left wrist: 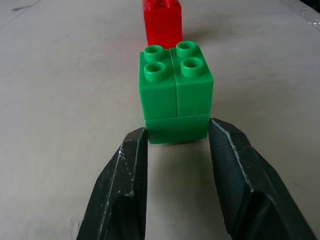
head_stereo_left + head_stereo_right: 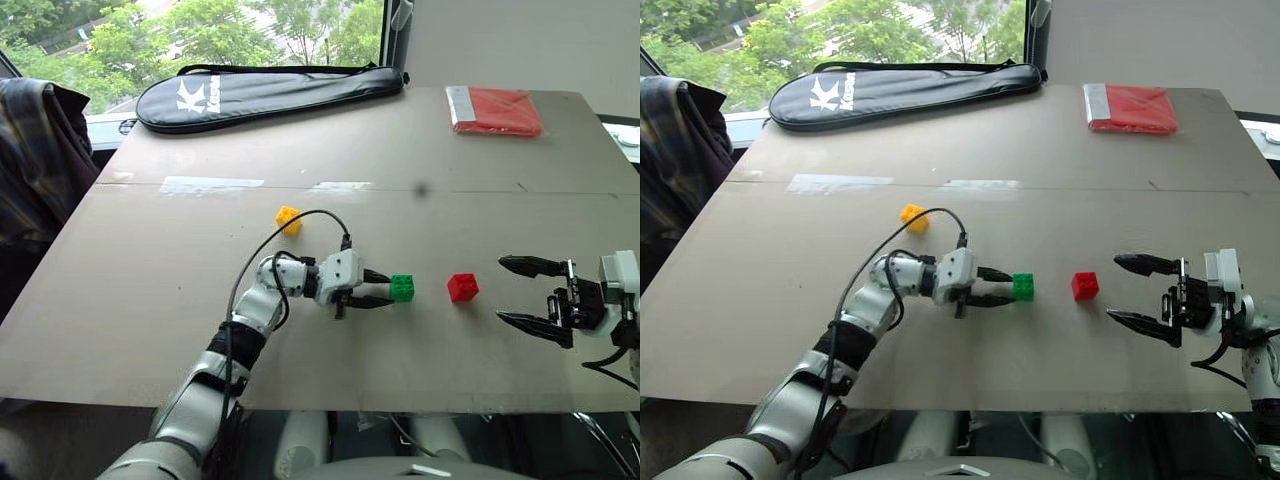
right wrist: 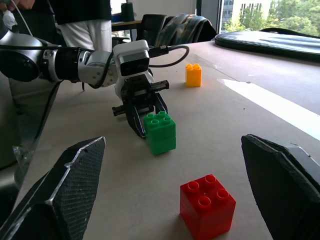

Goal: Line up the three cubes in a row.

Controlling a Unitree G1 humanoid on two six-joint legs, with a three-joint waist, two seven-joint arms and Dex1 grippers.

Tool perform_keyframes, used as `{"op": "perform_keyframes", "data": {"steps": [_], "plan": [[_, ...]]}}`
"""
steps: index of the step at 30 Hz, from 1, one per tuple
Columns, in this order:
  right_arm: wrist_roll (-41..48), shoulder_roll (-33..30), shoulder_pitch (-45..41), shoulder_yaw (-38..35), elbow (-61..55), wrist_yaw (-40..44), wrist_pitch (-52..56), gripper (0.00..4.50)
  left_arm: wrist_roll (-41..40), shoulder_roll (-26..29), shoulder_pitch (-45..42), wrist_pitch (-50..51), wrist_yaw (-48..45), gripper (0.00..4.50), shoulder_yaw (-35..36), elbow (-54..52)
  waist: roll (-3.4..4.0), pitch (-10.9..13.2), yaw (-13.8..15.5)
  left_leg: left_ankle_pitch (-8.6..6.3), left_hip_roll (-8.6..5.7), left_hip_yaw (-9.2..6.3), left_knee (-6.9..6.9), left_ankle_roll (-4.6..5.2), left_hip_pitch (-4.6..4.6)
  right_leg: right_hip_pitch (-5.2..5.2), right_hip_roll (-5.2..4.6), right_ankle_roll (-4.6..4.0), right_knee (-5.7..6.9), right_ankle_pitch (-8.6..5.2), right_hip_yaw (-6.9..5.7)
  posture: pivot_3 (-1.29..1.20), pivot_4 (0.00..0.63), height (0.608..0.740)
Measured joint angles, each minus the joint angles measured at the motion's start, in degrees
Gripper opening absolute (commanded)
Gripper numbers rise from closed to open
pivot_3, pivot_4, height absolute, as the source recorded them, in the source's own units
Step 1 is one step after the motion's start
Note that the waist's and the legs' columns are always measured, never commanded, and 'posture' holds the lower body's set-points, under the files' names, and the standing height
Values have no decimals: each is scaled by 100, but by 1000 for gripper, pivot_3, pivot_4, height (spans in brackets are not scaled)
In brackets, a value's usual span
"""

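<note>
The green cube (image 2: 402, 288) rests on the table's middle, and my left gripper (image 2: 387, 290) is shut on its lower half from the left. In the left wrist view both fingers (image 1: 125, 170) press its base (image 1: 176, 127). A short gap to its right sits the red cube (image 2: 462, 287), roughly level with it. The yellow cube (image 2: 288, 218) stands apart, farther back and to the left. To the right of the red cube my right gripper (image 2: 500, 290) is wide open, pointing left at it, with nothing between its fingers.
A black racket bag (image 2: 270, 92) lies along the table's far edge. A flat red folded packet (image 2: 495, 110) lies at the far right corner. A tape strip (image 2: 210, 185) crosses the tabletop (image 2: 120, 300). A jacket (image 2: 40, 150) hangs at the left. A person (image 3: 85, 20) stands beyond the table.
</note>
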Motion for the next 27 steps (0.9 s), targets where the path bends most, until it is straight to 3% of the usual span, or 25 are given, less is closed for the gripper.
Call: {"op": "perform_keyframes", "data": {"steps": [6,20,21,22,26,27], "plan": [[-18,-47,274,-93,-13,2,-86,4500,107,-280,-262,-351,67,1194,15,541,2,-1,-9,0,-1,-4,0,0,3,0,0,1,4,1,-1,0,150,708],[-74,-67,194,-162,171,19,-257,4500,50,-294,-276,-294,-167,1194,25,583,2,-1,-9,0,-1,-6,0,0,3,1,0,1,3,1,-2,0,150,708],[-76,-67,185,-163,182,20,-259,4500,48,-293,-276,-279,-164,2228,27,581,2,-1,-9,0,-1,-6,0,0,3,1,0,1,3,1,-2,0,150,708],[-77,-67,181,-162,185,22,-264,4500,49,-294,-276,-276,-158,2445,27,581,2,-1,-9,0,-1,-6,0,0,3,1,0,1,4,1,-2,0,150,708],[-83,-67,175,-163,221,32,-329,4500,66,-295,-277,-286,-125,4340,25,581,2,-1,-9,0,-1,-6,0,0,3,1,0,2,4,1,-2,0,150,708],[-84,-67,175,-163,232,41,-357,4500,94,-298,-280,-304,-83,4478,23,582,2,-1,-9,0,-1,-6,0,0,3,1,0,2,4,1,-2,0,150,708]]}}
